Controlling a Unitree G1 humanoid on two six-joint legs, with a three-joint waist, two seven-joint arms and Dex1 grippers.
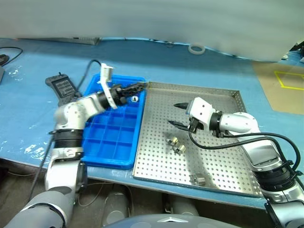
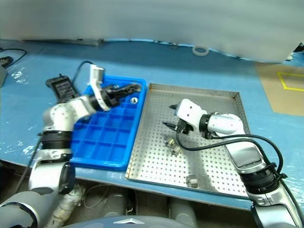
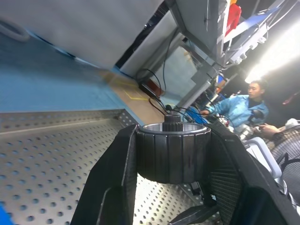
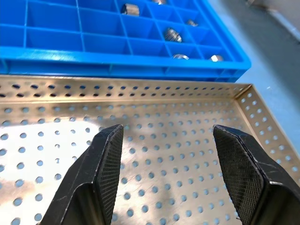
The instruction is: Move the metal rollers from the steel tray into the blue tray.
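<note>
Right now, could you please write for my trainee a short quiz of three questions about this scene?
1. True or false: the left gripper holds a metal roller between its fingers.
2. Over which tray is the right gripper? A. blue tray B. steel tray
3. Fill in: the right gripper's fingers are ____.

Key:
1. true
2. B
3. open

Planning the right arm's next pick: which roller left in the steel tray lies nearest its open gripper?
The pair of rollers just below the right gripper; the other roller sits by the steel tray's near rim.
</note>
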